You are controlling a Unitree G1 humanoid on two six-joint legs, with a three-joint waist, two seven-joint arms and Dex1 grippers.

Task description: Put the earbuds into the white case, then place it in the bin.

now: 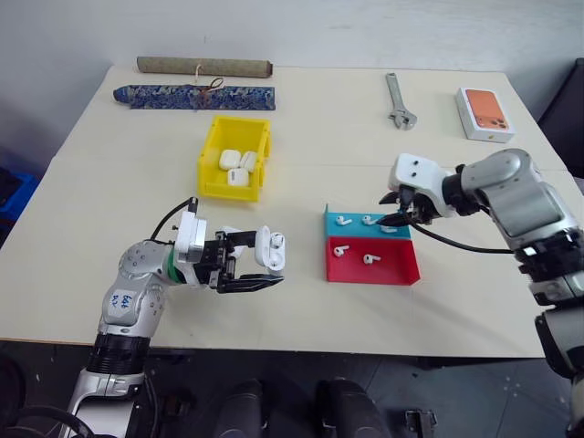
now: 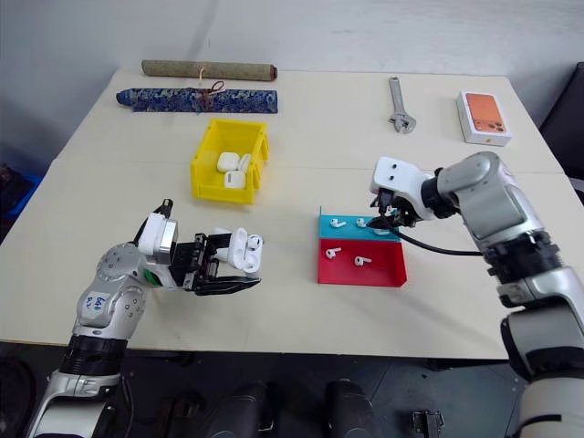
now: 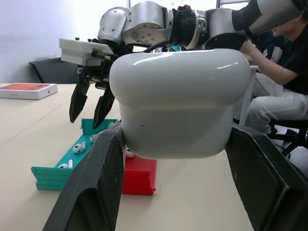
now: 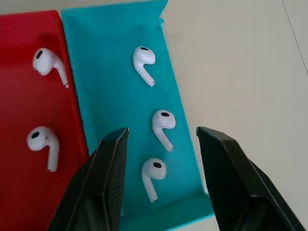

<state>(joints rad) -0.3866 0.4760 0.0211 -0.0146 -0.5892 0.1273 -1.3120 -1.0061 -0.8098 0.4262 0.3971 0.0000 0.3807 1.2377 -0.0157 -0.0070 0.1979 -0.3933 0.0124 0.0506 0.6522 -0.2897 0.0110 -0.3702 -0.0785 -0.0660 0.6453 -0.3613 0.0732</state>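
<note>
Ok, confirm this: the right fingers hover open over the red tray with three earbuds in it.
Wrong tray. The right fingers hover open over the blue tray, which holds the three earbuds; the red tray beside it shows two. The right wrist view shows it.

The left gripper (image 1: 256, 267) clamps a white case (image 1: 270, 250), lid open. The right gripper (image 1: 398, 215) hangs over the blue tray (image 1: 335, 213), beside earbuds (image 1: 343, 219).

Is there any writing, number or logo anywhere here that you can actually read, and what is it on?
Handwritten blue marks on the white sticker on the left arm: too small to read.
The flat white box with the orange front: no legible print.
The wrench: no marking can be made out.
The white case in the left claw: plain, no text.
So nothing here reads as a word or number.
</note>
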